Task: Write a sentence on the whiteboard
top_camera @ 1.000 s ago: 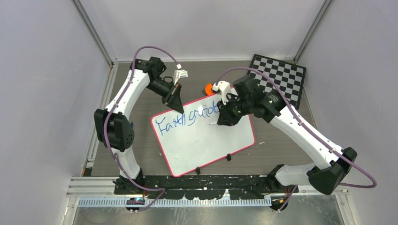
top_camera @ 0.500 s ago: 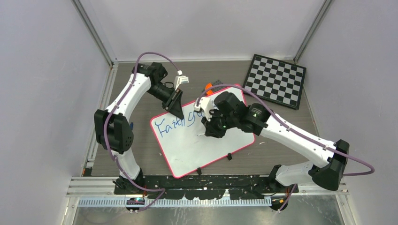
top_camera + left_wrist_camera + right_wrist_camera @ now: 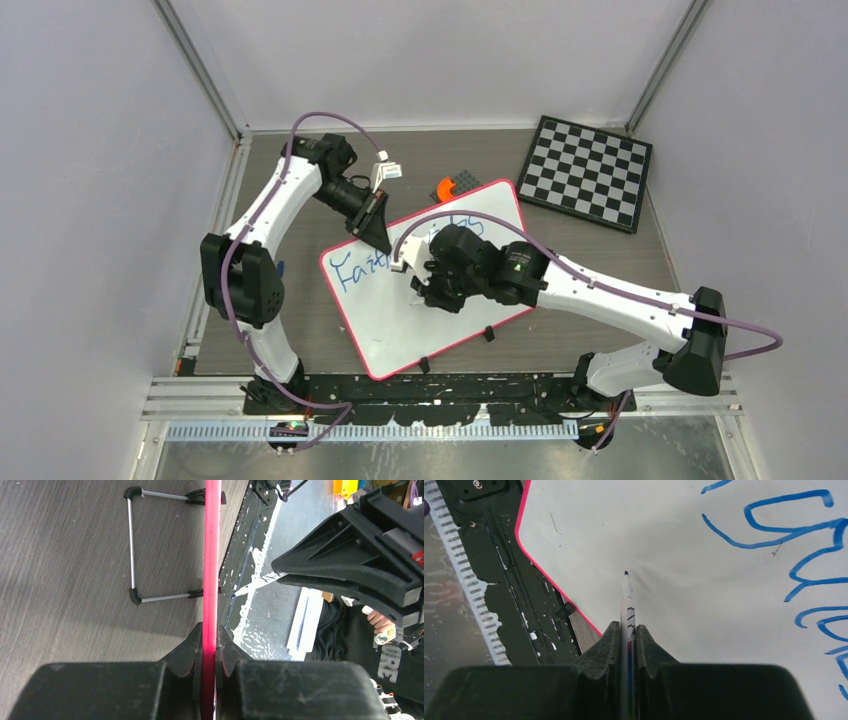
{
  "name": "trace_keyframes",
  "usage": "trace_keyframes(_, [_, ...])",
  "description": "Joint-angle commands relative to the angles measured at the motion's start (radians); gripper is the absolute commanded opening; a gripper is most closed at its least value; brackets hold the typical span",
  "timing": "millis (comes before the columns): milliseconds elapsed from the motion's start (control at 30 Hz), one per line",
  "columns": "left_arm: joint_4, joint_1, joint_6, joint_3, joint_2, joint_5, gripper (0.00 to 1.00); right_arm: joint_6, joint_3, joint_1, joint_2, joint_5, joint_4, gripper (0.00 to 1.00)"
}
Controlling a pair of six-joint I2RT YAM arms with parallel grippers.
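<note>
The whiteboard (image 3: pixel 400 330) lies tilted at mid-table, white with a red-pink rim (image 3: pixel 211 555). My left gripper (image 3: pixel 378 238) is shut on the rim at the board's far left edge, and the left wrist view shows the rim edge-on between the left gripper (image 3: pixel 210 645) jaws. The sentence (image 3: pixel 358 270) in blue reads "Faith" and then a word partly hidden by my right arm; its strokes (image 3: pixel 799 545) fill that wrist view's right side. My right gripper (image 3: pixel 422 290) is shut on a marker (image 3: pixel 627 605), its blue tip at the bare board (image 3: pixel 699 605) below the first line.
A black-and-white chessboard (image 3: pixel 590 172) lies at the back right. An orange object (image 3: pixel 444 189) and a small grey plate (image 3: pixel 466 181) sit just behind the whiteboard. Black clips (image 3: pixel 487 336) sit at its near edge. A wire stand (image 3: pixel 132 545) lies on the wooden tabletop.
My right arm has swung left and nearer with the marker, from the end of the first written line to the bare area below it. The left gripper stays clamped on the rim.
</note>
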Motion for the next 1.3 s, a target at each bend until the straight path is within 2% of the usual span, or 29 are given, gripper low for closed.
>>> trace_keyframes(0, [0.010,0.007,0.015,-0.013,0.007,-0.071,0.04,-0.033,-0.001,0.035,0.012,0.082,0.063,0.00])
trace_keyframes(200, [0.007,0.007,0.018,-0.014,0.012,-0.069,0.00,-0.028,0.009,0.048,0.017,0.093,0.067,0.00])
trace_keyframes(733, [-0.003,0.007,0.024,0.006,0.025,-0.063,0.00,-0.027,0.040,0.048,0.068,0.243,0.093,0.00])
trace_keyframes(1267, [-0.012,0.007,0.037,0.007,0.025,-0.072,0.00,-0.054,0.028,0.059,0.096,0.168,0.065,0.00])
